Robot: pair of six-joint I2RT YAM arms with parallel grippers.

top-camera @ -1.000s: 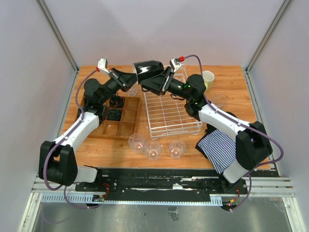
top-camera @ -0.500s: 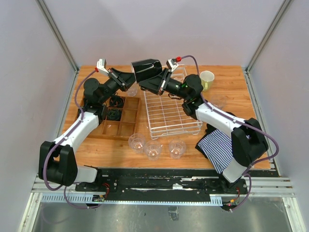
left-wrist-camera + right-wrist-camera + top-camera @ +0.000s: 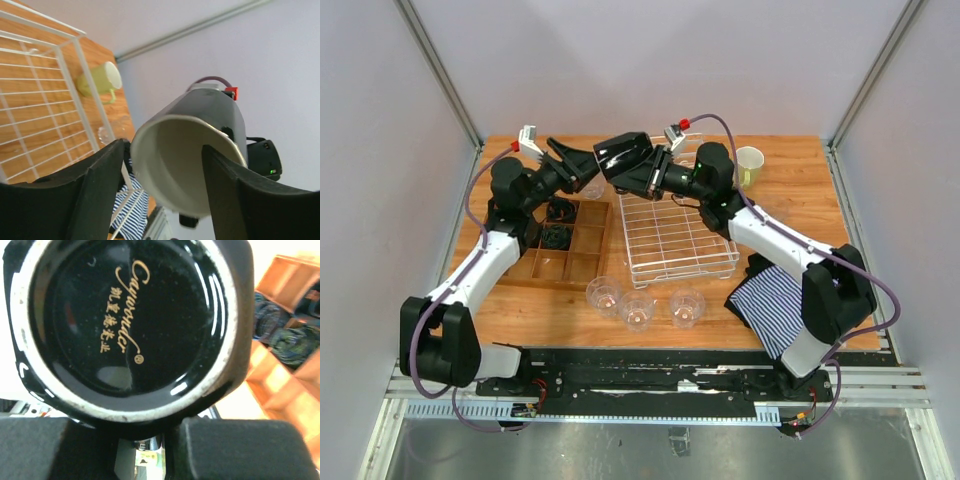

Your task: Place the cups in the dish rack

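Top view, right pincer (image 3: 642, 170): clamped on the glossy black ceramic mug (image 3: 618, 153), held aloft; white wire dish rack (image 3: 670, 235) lies just below it.
Left wrist, left pincer (image 3: 162, 147): apart, flanking the mug's white mouth, having just handed it over.
Right wrist, mug base (image 3: 125, 325): directly above the pads (image 3: 240, 450).

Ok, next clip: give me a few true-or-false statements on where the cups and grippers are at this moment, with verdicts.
1. The right gripper holds the black mug in the air. True.
2. The yellow-green mug sits inside the dish rack. False: it stands on the table beside it.
3. Three clear tumblers stand at the rack's near side. True.
4. The left gripper is shut. False: its fingers are spread at the mug's mouth.
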